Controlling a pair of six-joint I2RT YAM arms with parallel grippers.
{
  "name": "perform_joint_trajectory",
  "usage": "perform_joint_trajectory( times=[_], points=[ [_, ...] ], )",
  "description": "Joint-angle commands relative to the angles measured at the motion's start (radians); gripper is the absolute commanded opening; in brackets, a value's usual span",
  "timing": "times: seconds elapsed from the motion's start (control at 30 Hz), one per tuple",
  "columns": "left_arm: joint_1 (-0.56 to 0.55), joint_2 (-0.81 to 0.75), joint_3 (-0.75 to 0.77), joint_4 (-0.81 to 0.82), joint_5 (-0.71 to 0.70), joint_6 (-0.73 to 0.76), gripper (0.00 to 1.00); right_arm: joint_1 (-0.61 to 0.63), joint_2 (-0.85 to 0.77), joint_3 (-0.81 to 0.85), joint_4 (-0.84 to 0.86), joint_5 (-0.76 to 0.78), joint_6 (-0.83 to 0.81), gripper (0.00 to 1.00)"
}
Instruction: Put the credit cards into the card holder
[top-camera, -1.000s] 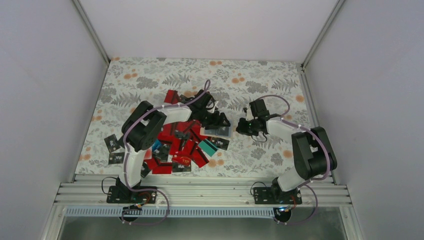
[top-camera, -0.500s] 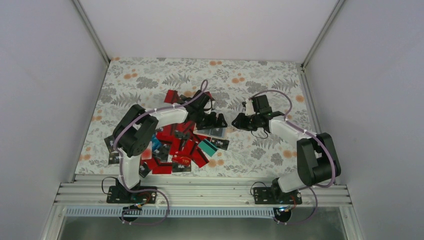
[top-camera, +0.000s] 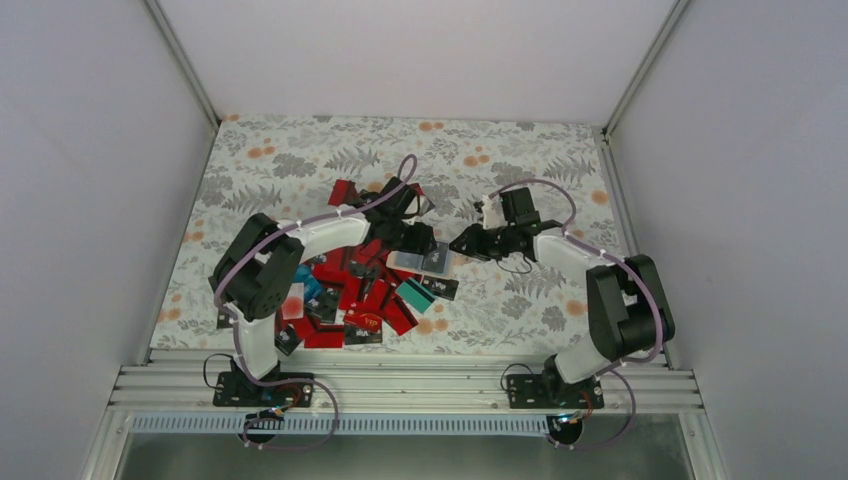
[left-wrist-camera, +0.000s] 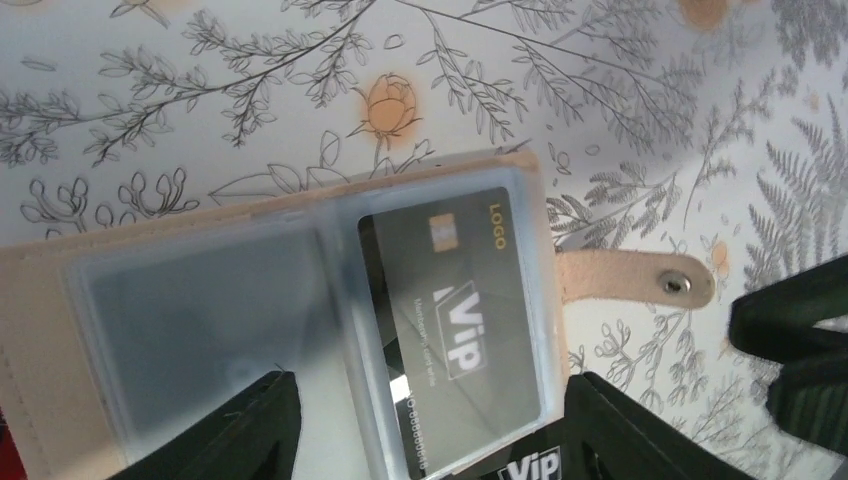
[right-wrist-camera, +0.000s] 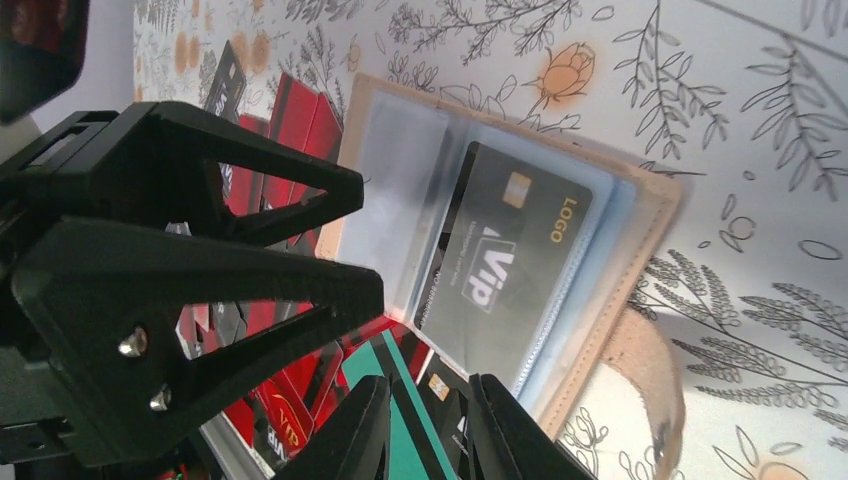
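The tan card holder (left-wrist-camera: 40, 330) (top-camera: 424, 263) lies open on the floral cloth, clear sleeves up. A black VIP credit card (left-wrist-camera: 455, 310) (right-wrist-camera: 505, 265) sits in its right-hand sleeve. My left gripper (left-wrist-camera: 430, 400) (top-camera: 418, 243) hovers over the holder, jaws open wide on either side of that sleeve. Just right of the holder, my right gripper (right-wrist-camera: 430, 425) (top-camera: 462, 243) has its jaws a narrow gap apart with nothing between them. More credit cards (top-camera: 350, 292), red, black and teal, lie heaped left of and below the holder.
The holder's snap strap (left-wrist-camera: 640, 281) sticks out toward the right gripper (left-wrist-camera: 770, 360). A teal card (right-wrist-camera: 390, 385) and black cards lie under the right fingers. The left gripper (right-wrist-camera: 370, 240) fills the left of the right wrist view. Grey walls enclose the cloth.
The right gripper has moved left up to the holder and its jaws have parted slightly. The left gripper and the holder have shifted a little left.
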Motion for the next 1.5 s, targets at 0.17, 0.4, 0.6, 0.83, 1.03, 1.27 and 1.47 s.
perform_joint_trajectory(
  times=[0.17,0.4,0.6,0.83,1.03,1.27,1.47],
  points=[
    [-0.005,0.028,-0.022,0.045,-0.004,0.07,0.32,0.007,0.108,0.017,0.074,-0.081,0.038,0.22],
    [-0.006,0.067,-0.009,0.045,0.015,0.081,0.11,0.007,0.165,0.018,0.084,-0.074,0.039,0.22],
    [-0.006,0.096,-0.002,0.033,0.006,0.084,0.05,0.008,0.204,0.02,0.095,-0.073,0.042,0.22],
    [-0.01,0.116,-0.01,0.027,0.0,0.083,0.02,0.009,0.236,0.023,0.106,-0.077,0.043,0.22],
    [-0.011,0.121,-0.021,0.031,0.0,0.081,0.02,0.009,0.252,0.025,0.114,-0.08,0.045,0.22],
    [-0.014,0.118,-0.041,0.046,0.006,0.077,0.03,0.015,0.273,0.031,0.122,-0.084,0.047,0.22],
    [-0.016,0.116,-0.05,0.052,0.009,0.074,0.02,0.022,0.283,0.039,0.122,-0.088,0.048,0.21]
  ],
)
